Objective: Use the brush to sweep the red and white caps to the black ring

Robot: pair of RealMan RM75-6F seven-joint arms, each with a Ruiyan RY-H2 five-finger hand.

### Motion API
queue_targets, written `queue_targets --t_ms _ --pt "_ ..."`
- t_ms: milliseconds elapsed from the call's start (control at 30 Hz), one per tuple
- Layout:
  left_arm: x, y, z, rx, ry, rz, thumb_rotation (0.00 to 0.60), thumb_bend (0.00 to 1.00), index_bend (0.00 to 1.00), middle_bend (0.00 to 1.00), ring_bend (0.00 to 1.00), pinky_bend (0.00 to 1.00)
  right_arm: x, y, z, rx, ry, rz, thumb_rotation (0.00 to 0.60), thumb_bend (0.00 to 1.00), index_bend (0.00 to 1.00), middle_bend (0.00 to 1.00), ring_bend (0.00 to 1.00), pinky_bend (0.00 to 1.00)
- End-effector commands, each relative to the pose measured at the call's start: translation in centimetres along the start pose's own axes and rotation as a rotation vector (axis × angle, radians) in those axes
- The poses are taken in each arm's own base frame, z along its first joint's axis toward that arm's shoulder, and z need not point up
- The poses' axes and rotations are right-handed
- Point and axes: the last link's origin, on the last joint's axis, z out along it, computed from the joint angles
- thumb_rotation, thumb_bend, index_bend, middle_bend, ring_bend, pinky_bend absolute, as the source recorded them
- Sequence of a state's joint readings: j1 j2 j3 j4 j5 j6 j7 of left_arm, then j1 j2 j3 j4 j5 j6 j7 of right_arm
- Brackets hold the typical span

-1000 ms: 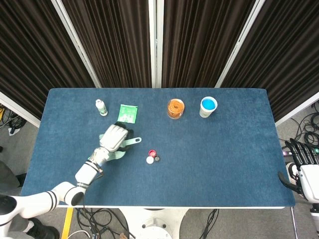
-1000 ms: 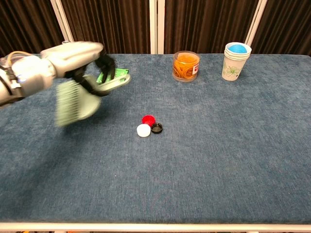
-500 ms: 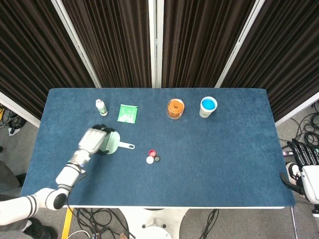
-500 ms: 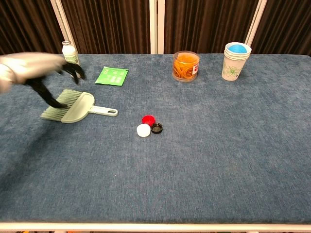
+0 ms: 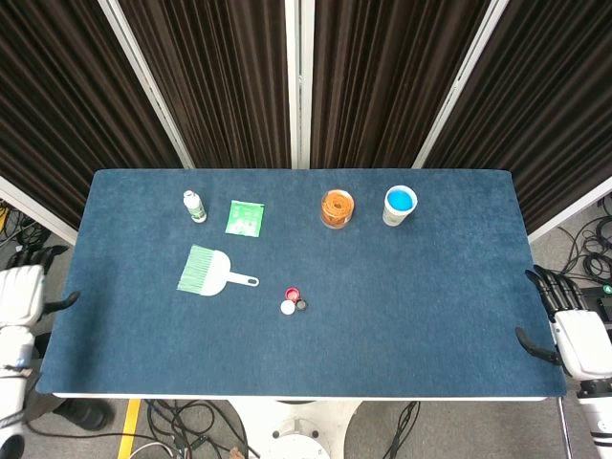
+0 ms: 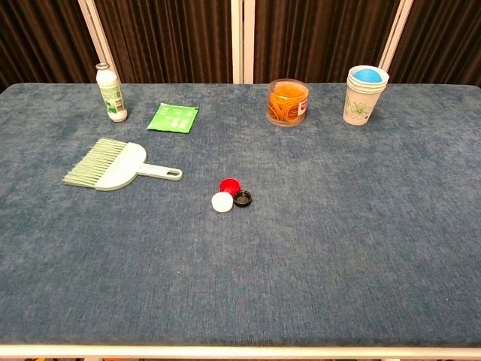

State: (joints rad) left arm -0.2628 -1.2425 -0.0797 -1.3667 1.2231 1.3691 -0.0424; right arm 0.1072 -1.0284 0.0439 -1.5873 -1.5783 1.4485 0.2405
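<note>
**Brush lies free, caps gathered at the ring**

Dark pleated curtains hang behind the blue felt tabletop (image 5: 430, 316). We see one pale green plastic hand brush (image 6: 120, 166) lying flat toward the left edge, bristles pointing left, handle pointing at the caps. We judge it light and stiff, with soft bristles; the slim handle is where to grasp. One red cap (image 6: 230, 185), one white cap (image 6: 222, 201) and one black ring (image 6: 242, 198) sit clustered near the middle, touching or nearly so. They look small, light and quick to skid.

Our left hand (image 5: 21, 292) and right hand (image 5: 570, 330) hang off the side edges, fingers apart, holding nothing.
</note>
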Motion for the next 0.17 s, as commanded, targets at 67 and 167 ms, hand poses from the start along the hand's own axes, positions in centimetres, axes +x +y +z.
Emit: queue_targets --t_ms 67,167 --pt "0.7 -1.0 -4.7 0.001 0.037 0.05 0.6 0.16 0.26 0.26 0.14 0.18 -0.5 -0.4 -0.3 0.014 0.005 -0.006 0.6 0.23 0.0 0.02 0.0 0.0" --pt "1.1 -0.8 -6.1 0.004 0.037 0.042 0.6 0.16 0.26 0.26 0.14 0.18 -0.9 -0.8 -0.6 0.022 0.004 -0.005 0.6 0.23 0.0 0.02 0.0 0.0"
